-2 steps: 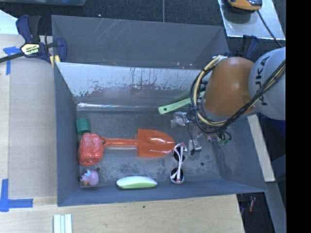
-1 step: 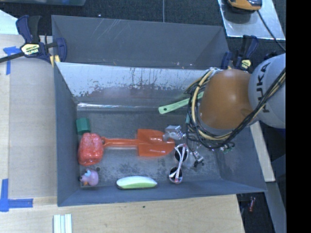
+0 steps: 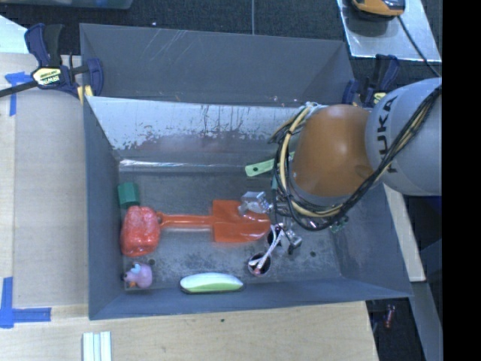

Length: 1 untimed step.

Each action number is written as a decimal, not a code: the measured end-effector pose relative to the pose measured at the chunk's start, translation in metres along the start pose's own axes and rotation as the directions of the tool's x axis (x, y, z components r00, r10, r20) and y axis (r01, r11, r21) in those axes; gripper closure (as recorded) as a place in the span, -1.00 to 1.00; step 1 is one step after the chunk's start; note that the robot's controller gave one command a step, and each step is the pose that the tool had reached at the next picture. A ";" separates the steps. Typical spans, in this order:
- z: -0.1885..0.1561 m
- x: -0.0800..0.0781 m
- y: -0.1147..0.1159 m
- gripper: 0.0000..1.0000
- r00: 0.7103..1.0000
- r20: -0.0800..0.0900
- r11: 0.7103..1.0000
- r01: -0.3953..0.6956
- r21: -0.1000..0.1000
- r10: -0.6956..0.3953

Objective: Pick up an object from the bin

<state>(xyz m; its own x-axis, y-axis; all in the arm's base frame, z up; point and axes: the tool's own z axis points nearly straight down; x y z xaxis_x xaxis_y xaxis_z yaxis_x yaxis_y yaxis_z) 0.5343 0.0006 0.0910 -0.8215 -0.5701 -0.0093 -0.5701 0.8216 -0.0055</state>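
My gripper [image 3: 255, 203] shows as a silver metal part under the arm's orange dome, right of the bin's middle. It sits at the right edge of the blade of an orange toy shovel [image 3: 229, 222], which lies flat with its handle pointing left. Whether it touches the blade I cannot tell. A small black-and-white looped thing [image 3: 262, 260] lies just below the gripper on the bin floor. A light green flat piece [image 3: 260, 168] lies just behind it near the back wall.
A red lumpy toy [image 3: 140, 229] lies at the shovel handle's left end, with a dark green block [image 3: 127, 194] behind it. A small pink-and-purple toy [image 3: 138, 275] sits in the front left corner. A pale green oval [image 3: 211, 282] lies along the front wall.
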 end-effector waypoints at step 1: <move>0.018 0.038 -0.012 1.00 0.999 0.000 0.999 0.054 0.001 -0.054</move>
<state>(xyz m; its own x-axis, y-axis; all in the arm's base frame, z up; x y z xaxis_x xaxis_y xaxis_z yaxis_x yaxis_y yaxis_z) 0.5102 -0.0306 0.0723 -0.7899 -0.6132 -0.0094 -0.6132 0.7899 -0.0065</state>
